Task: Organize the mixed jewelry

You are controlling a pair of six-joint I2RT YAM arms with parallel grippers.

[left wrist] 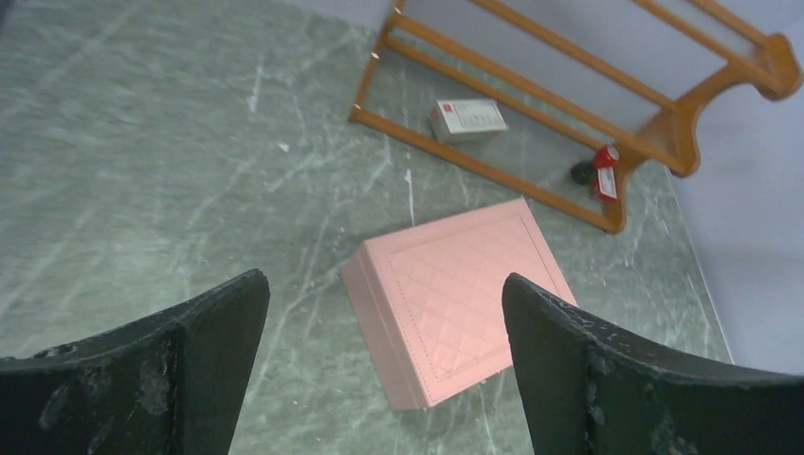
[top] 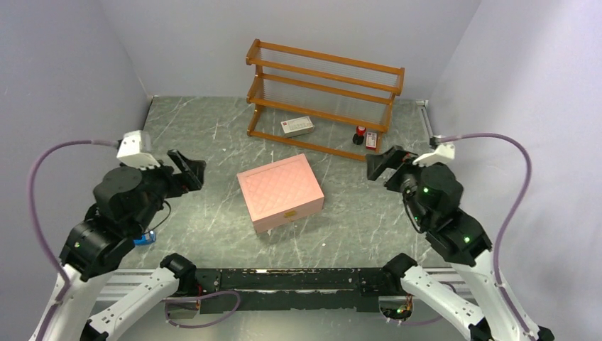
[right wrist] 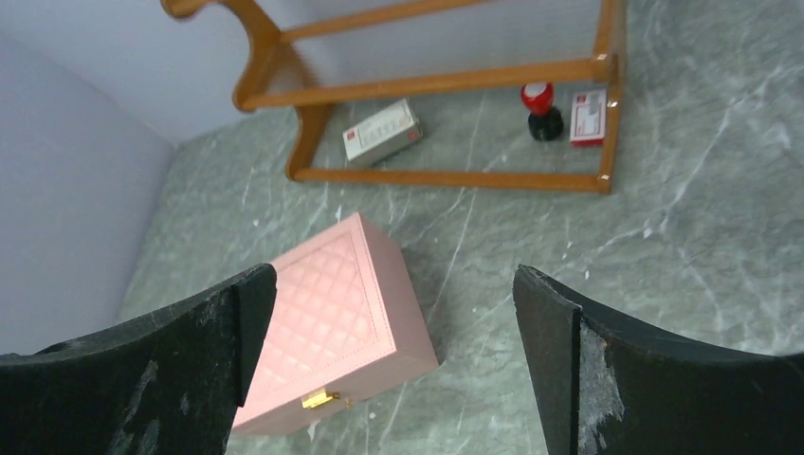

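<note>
**Both claws spread wide over a shut pink box**

The green marbled table (top: 213, 142) is walled in pale grey on three sides, with the arms' bases along the near edge. Bare stone lies open all round the pink box (top: 280, 192), which sits near the middle, turned at an angle, well apart from everything else. At the back stands a wooden rack (top: 323, 96) of slim orange-brown rails. A small white carton (top: 297, 126) lies under it, and a red-capped black bottle (top: 360, 133) with a red-and-white packet (top: 372, 139) sits at its right end. A small blue object (top: 144, 239) lies by the left arm's base.

The left gripper (top: 190, 170) hangs left of the box and the right gripper (top: 383, 162) right of it. Both are raised, bent at the elbow, angled inward and down. Each has its black, scuffed fingers (left wrist: 204, 360) spread wide, holding nothing.

The box is quilted in diamonds, stitched round the lid, with a gold clasp (right wrist: 319, 399) on its front. No jewelry shows; it may be inside the closed box, but I cannot tell.
</note>
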